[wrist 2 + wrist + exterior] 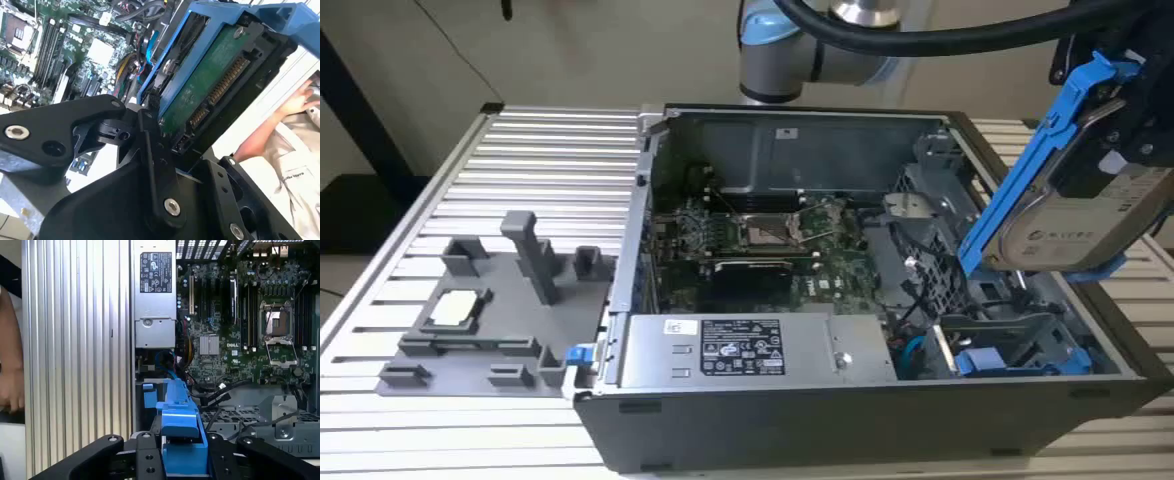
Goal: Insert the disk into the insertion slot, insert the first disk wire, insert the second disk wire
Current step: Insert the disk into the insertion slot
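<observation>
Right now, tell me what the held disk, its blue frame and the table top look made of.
The disk: likely metal, matte silver-grey casing, green circuit board underneath. Its carrier frame: probably plastic, bright blue, moulded. The table: looks like aluminium, pale ribbed slats with dull sheen.

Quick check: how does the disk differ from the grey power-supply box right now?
The disk hangs tilted in the end effector, above the computer case at the exterior view's right; the power-supply box lies flat inside that case. The disk is framed by a blue carrier; the power-supply box is bare grey metal. Both are boxy, silver-grey and labelled.
</observation>
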Controlling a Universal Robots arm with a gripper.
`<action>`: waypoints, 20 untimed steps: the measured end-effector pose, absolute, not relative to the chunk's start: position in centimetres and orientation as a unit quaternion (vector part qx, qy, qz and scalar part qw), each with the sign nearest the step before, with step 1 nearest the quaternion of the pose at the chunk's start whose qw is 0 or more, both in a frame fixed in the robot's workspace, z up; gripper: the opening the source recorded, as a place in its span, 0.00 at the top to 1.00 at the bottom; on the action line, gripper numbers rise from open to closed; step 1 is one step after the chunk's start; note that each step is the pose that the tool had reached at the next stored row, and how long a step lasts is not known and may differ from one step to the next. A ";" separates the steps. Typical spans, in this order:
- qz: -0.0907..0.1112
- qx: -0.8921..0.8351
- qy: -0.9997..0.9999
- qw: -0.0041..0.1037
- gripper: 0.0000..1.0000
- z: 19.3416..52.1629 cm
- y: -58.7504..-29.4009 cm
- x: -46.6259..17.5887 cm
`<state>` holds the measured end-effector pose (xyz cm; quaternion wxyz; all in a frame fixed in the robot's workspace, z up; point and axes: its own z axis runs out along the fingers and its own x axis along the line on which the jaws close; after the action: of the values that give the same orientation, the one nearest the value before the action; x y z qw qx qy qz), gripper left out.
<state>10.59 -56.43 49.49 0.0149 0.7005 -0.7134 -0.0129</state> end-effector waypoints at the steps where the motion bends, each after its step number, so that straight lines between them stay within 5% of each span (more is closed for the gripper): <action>1: -0.013 0.701 -0.713 0.015 0.67 49.5 -56.4 10.6; 20: -0.013 0.701 -0.713 0.015 0.67 48.8 -56.4 10.6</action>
<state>10.59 -56.45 48.85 0.0150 0.7005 -0.7134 -0.0128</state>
